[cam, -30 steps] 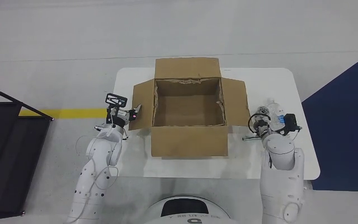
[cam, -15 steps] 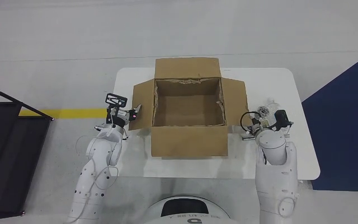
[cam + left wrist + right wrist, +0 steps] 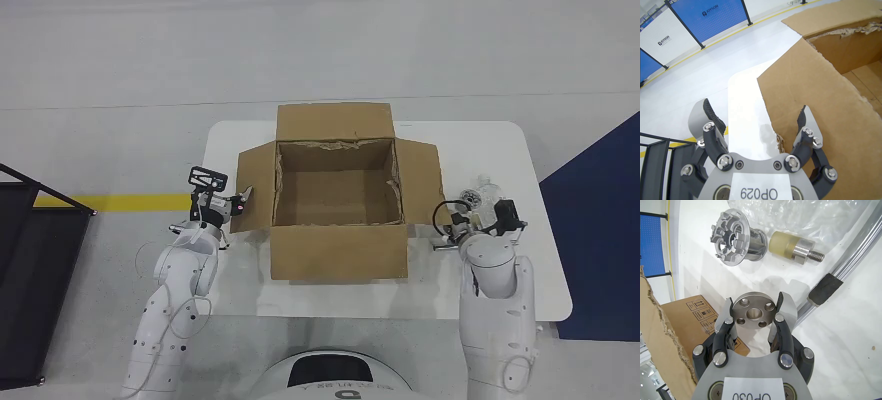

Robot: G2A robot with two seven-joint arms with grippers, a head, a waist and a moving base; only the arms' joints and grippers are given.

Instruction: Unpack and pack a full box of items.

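An open cardboard box [image 3: 338, 254] stands mid-desk [image 3: 500, 150], flaps spread. The right hand [image 3: 755, 297] sits beside the box's right flap, its fingers clamped on the rim of a round metal disc [image 3: 754, 313] with a centre bore and four smaller holes. Just ahead of this hand, a cast metal hub [image 3: 734, 249] lies on its side, with a yellowish cylinder [image 3: 789, 247] ending in a threaded stud next to it. Crumpled clear plastic wrap [image 3: 810, 215] lies beyond them. A ribbed metal rail [image 3: 853, 247] with a black foam sleeve [image 3: 824, 291] runs past one finger. The box's printed outer wall stands close on the hand's box side. The left hand [image 3: 755, 106] hangs with fingers spread wide, holding nothing, one finger in front of the box's left flap. Since a second ago the right hand has shifted slightly towards the box; the left hand has kept its place.
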